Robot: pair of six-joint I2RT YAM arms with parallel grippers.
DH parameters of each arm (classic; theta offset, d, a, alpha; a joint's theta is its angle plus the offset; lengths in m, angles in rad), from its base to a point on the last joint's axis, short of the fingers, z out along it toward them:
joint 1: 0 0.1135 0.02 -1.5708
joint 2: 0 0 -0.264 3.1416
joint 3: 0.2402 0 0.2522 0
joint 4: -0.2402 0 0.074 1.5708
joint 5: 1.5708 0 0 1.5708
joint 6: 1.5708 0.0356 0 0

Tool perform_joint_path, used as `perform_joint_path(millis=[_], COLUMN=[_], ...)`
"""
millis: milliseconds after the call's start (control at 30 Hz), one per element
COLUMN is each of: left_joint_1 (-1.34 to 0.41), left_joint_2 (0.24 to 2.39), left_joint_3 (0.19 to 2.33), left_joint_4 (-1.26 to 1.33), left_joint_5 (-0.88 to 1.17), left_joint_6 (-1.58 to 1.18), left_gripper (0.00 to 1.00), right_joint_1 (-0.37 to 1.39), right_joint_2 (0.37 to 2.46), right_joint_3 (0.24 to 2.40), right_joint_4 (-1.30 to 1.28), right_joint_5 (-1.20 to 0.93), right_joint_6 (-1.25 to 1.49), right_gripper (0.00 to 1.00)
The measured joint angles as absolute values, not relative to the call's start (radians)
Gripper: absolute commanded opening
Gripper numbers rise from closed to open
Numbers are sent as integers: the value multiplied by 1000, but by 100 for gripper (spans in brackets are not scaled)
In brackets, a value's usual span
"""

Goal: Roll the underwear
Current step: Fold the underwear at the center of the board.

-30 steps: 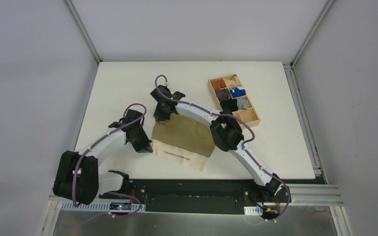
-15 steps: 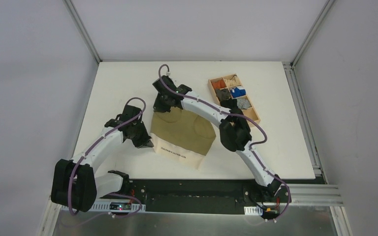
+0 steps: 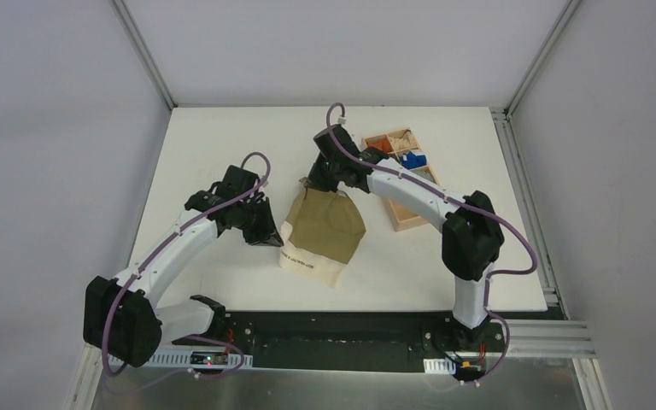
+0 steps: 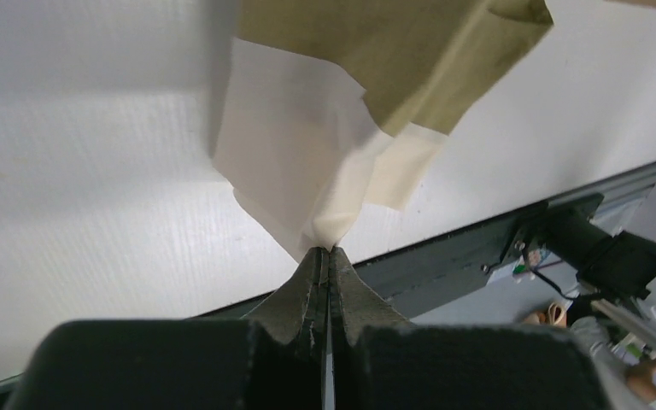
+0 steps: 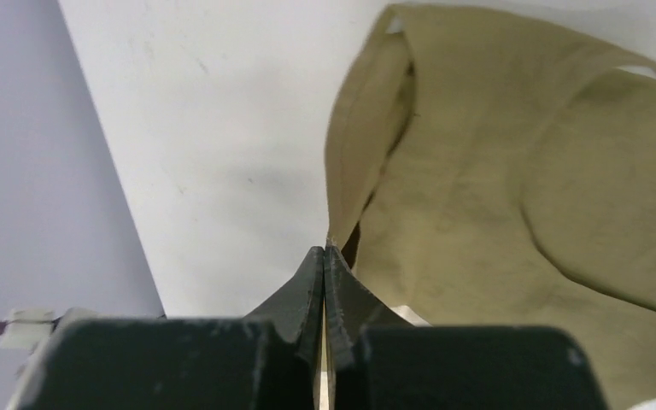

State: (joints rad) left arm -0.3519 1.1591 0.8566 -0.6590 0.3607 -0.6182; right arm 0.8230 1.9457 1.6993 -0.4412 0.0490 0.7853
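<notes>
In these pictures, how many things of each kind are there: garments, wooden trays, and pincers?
garments: at least 5, the underwear and those rolled up in the tray
wooden tray: 1
pincers: 2, the left pincer and the right pincer, each shut on the underwear
Total: at least 8

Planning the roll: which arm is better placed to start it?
Probably left: the left claw pinches the underwear by its cream waistband corner, the near end; the right claw holds the far olive edge.

We see bare tabletop [image 3: 205, 145] to the left of and beyond the underwear [image 3: 326, 226]. On the right, the compartment tray [image 3: 406, 220] and our right arm [image 3: 410, 190] lying across it bar passage.
</notes>
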Motion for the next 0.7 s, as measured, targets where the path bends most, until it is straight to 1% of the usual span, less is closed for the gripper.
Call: perform_joint_path(millis=[133,333,533,700], left_joint_1=[-461,-582,-661,-675], left_joint_2=[1199,1268,1309,1322], left_joint_3=[912,928,928,929], left_joint_4=[-673,-683,-690,-693], left_joint_5=[364,355,332,313], left_joint_6=[-628,-655,-681,-696], left_gripper=[0,0,0,0], right_joint_1=[804,799,787,781], right_joint_2=[1866,1768,1654,1598], right_joint_3=[1551,1383,1244,1187], right_joint_4=[-410,-386,-361,-352], right_joint_5=[49,59,68,78], right_joint_6=[792,800,809,817], right_gripper=[0,0,0,0])
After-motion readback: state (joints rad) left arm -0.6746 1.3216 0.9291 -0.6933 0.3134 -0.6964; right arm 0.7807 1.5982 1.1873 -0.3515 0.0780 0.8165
